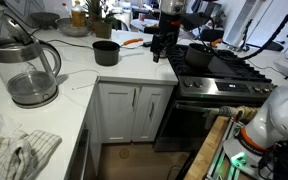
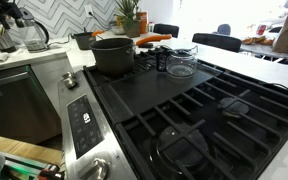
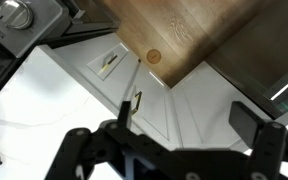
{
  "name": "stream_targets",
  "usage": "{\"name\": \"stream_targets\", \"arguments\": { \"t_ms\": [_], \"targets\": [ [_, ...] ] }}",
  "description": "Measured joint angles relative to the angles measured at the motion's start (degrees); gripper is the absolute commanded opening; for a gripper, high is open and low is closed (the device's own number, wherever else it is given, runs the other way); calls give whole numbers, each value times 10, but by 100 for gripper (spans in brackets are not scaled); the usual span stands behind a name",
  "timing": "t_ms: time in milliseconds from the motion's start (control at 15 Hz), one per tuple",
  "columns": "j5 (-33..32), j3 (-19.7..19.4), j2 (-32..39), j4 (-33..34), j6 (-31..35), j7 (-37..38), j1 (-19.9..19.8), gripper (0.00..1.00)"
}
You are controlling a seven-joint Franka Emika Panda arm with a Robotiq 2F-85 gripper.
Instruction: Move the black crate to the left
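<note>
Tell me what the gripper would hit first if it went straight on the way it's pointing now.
Probably the white countertop. In the wrist view the gripper, jaws open, aims down at the white counter's edge, with cabinet doors and wooden floor beyond. It might instead pass the edge and meet the cabinet fronts; depth is unclear.

Glass kettle (image 1: 29,70), black saucepan (image 1: 106,53) on white counter (image 1: 124,70)

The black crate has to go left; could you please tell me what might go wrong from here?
1. In an exterior view the black crate stands close to the dark pot; the open gripper might knock either on approach.
2. The wrist view shows cabinet doors and floor but no crate, so the reach could be misaimed.
</note>
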Motion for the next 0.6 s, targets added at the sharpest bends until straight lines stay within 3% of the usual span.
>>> {"name": "stream_targets", "arguments": {
  "t_ms": [333,600],
  "targets": [
    [-19,-25,-1,2,9,-10,-2,100],
    [-24,-77,-2,4,31,-89,-13,100]
  ]
}}
